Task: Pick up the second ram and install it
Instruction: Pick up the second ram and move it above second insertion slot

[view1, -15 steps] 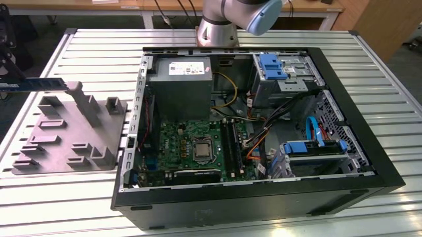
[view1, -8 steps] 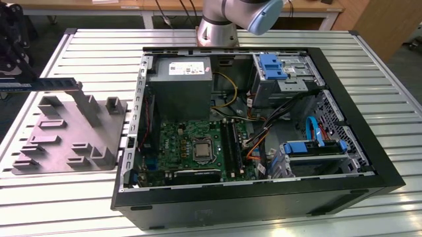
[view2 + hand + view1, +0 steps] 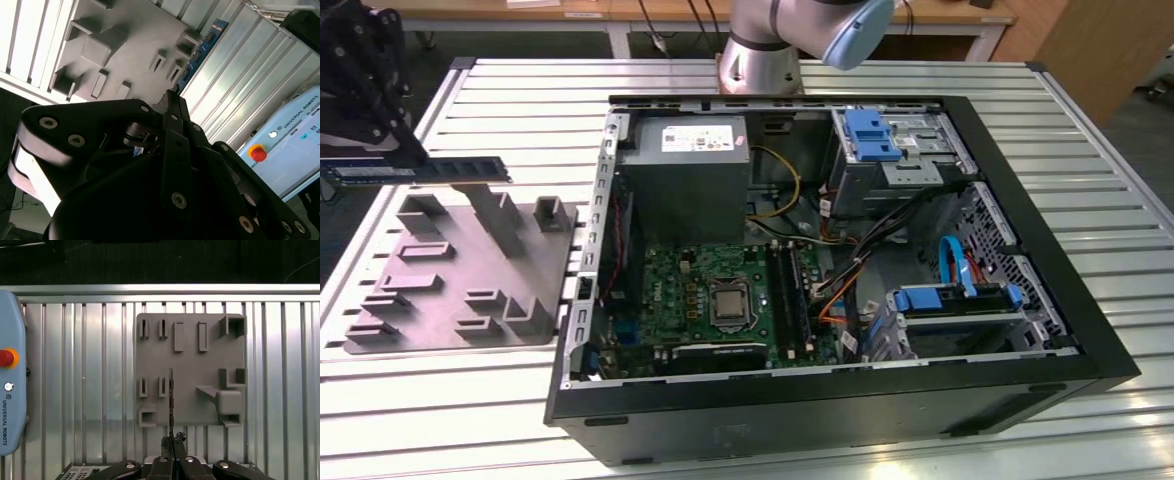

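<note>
Open computer case (image 3: 854, 400) on slatted table (image 3: 520, 90).
Grey holder tray (image 3: 454, 290), at the exterior view's left of the case.
Gripper (image 3: 367, 158), partly cut off at the frame edge, clamped on the second ram (image 3: 440, 169), which is held level above the tray.

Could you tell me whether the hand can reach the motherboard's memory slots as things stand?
Probably yes: the case lies open, the slots bare; the hand holds the ram above the tray.
</note>
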You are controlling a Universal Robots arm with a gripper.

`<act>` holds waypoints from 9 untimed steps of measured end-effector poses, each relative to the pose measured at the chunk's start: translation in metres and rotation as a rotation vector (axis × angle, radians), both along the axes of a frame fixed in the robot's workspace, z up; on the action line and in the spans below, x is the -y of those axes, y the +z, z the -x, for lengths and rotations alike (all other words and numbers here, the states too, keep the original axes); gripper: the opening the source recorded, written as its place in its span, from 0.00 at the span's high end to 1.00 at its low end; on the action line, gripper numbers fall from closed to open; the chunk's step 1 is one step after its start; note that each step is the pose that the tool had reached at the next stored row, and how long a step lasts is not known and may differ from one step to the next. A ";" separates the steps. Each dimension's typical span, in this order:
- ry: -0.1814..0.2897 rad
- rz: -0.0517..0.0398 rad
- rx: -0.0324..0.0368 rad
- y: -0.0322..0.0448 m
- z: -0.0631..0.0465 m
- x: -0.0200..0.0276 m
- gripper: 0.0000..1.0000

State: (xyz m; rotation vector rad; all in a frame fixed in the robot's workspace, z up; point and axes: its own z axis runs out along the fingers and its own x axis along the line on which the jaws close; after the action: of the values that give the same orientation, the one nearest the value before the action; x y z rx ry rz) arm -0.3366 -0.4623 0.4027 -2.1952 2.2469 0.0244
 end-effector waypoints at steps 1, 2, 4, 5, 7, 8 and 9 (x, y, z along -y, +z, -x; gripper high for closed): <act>0.000 0.0001 -0.0005 0.0001 -0.003 0.0000 0.89; 0.000 0.0002 -0.0008 0.0001 -0.006 0.0000 0.89; 0.000 0.0001 -0.0015 0.0001 -0.012 0.0000 0.89; 0.000 0.0001 -0.0018 0.0000 -0.014 0.0000 0.89; 0.000 0.0000 -0.0025 0.0000 -0.020 0.0000 0.89; 0.000 0.0001 -0.0029 0.0000 -0.023 0.0000 0.89; 0.000 0.0002 -0.0032 0.0001 -0.026 0.0000 0.89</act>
State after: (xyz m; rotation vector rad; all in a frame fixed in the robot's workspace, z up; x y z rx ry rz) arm -0.3107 -0.4623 0.4028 -2.1969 2.2486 0.0277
